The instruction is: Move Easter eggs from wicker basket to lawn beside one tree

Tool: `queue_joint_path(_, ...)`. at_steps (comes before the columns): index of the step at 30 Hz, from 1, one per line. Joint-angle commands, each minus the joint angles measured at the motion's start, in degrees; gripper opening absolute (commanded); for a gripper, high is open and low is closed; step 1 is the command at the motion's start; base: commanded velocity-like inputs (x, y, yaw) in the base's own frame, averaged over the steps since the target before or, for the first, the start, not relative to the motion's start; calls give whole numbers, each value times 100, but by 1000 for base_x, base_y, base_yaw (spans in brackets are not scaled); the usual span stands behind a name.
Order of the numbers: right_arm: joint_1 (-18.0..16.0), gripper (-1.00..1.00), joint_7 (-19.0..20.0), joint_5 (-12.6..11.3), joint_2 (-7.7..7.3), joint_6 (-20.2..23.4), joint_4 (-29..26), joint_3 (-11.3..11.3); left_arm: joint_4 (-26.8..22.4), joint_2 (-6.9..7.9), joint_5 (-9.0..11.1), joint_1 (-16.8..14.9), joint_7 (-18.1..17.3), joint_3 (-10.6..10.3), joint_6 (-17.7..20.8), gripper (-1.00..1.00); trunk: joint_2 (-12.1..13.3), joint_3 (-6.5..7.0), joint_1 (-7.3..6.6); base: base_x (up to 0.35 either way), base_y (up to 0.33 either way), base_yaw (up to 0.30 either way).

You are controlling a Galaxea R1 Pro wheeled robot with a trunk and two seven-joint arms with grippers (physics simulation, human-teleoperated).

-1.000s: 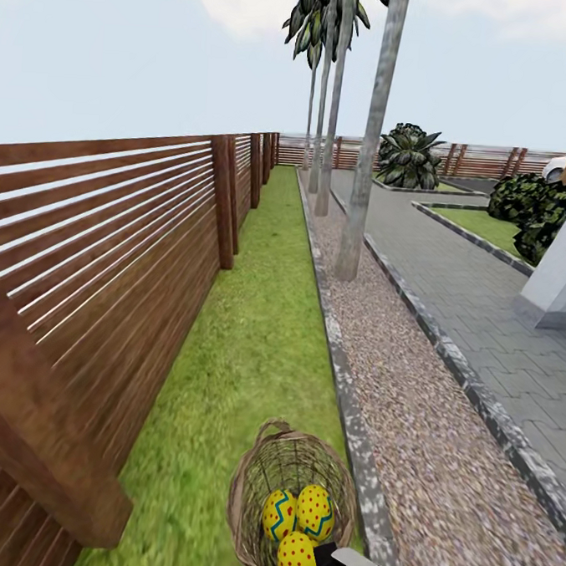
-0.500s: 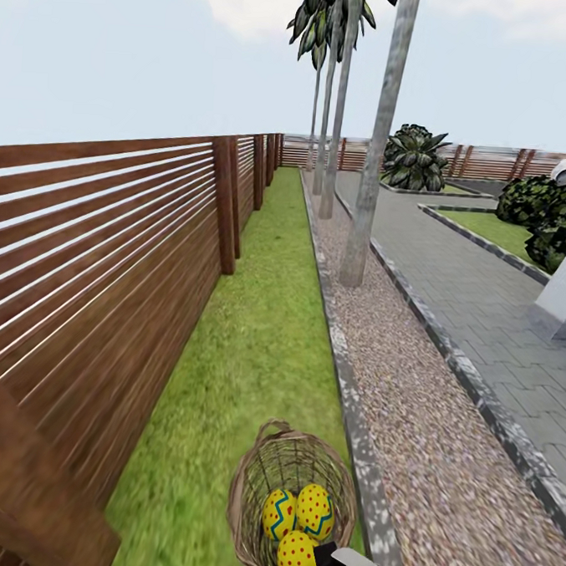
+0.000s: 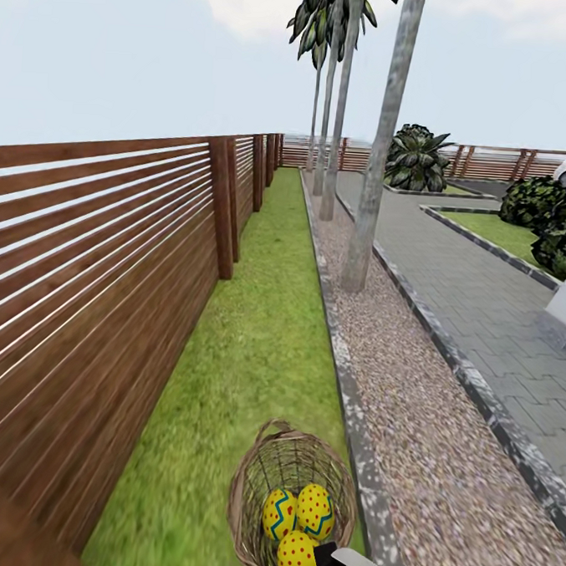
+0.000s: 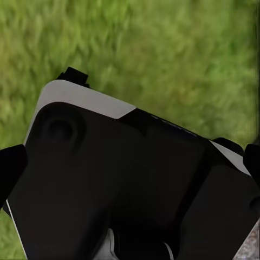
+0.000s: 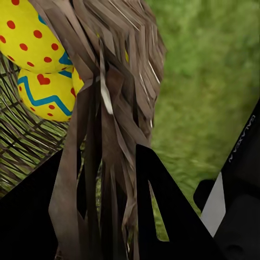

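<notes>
So there's one wicker basket [image 3: 290,501] held above the lawn [image 3: 254,348] with three Easter eggs [image 3: 300,523] in it. Past that I count four tall grey tree trunks [image 3: 375,180] and one long wooden fence [image 3: 108,264].

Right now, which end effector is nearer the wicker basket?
Right. The right end effector is at the wicker basket, its rim weave between the fingers. The left one hangs over grass; no basket shows in its wrist view.

This is a house garden, outdoors under open sky. A strip of lawn [image 3: 255,331] runs far ahead between a brown slatted fence [image 3: 109,256] at left and a stone kerb [image 3: 338,337] at right, with gravel [image 3: 410,391], grey paving [image 3: 483,304], palm-like trunks [image 3: 379,155] and shrubs [image 3: 416,157] beyond.
</notes>
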Motion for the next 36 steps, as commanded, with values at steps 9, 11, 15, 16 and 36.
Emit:
queue_joint_path(9,-8,-100,-6,-22,0,-42,8,18,11,4,60,-7,-17,6,10,100,-9,-9,5,325,54,0)
queue_joint_path(11,-8,-100,-7,-21,0,-42,8,19,11,3,60,-7,-17,6,10,100,-9,-8,5,325,74,30)
queue_joint_path(15,-8,-100,-6,-19,0,-42,8,23,11,5,60,-7,-17,6,10,100,-9,3,5,325,74,108)
queue_joint_path(16,-8,-100,-6,-19,0,-42,8,19,11,6,60,-7,-17,6,10,100,-9,4,5,325,74,51)
queue_joint_path(36,-8,-100,-5,-19,0,-41,8,17,11,9,60,-7,-17,6,10,100,-9,-4,5,325,73,-24)
